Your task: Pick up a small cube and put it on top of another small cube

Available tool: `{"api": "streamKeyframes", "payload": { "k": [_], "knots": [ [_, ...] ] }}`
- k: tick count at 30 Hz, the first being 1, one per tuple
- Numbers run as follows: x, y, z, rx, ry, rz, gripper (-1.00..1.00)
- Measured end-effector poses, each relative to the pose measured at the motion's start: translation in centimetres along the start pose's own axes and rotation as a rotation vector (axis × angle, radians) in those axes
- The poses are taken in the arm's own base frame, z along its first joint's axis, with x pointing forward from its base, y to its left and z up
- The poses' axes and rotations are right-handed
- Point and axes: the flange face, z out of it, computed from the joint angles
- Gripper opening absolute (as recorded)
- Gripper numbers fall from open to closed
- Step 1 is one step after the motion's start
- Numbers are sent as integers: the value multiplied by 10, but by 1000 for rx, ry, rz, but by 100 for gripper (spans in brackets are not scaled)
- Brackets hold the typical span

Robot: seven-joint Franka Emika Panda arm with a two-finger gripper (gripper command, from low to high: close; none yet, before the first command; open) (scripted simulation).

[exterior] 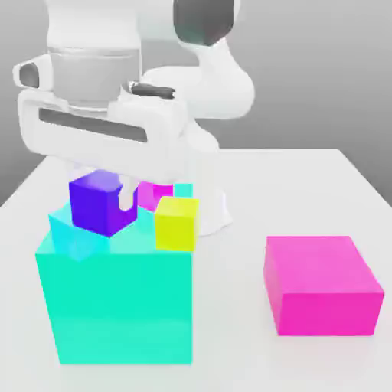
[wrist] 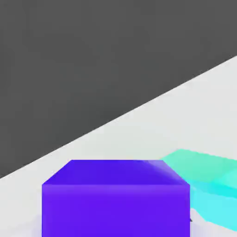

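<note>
The huge teal block (exterior: 115, 306) stood nearest, and behind it the gripper (exterior: 115, 200) held the purple cube (exterior: 99, 203) clamped just above the sky-blue cube (exterior: 76, 237), so the placing step seemed underway, calling next for a centred lowering and release.

A flat white matte table (exterior: 306, 191) carries everything. On its near part, toward the exterior view's left, stands a huge teal block (exterior: 122, 306). Well apart, toward the exterior view's right, lies a large magenta block (exterior: 321, 287). The white robot base (exterior: 217, 210) rests on the table behind the teal block.
</note>
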Motion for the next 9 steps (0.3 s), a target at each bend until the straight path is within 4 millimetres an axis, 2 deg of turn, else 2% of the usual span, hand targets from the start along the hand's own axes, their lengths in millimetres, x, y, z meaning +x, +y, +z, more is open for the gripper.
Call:
{"api": "streamKeyframes", "payload": {
  "k": [2, 5, 6, 9],
  "knots": [
    [-2, 12, 9, -24, -41, 11, -100],
    [-5, 17, 51, -32, -53, 14, -100],
    [-6, 18, 62, -32, -54, 14, 100],
    [-6, 18, 62, -32, -54, 14, 100]
  ]
}}
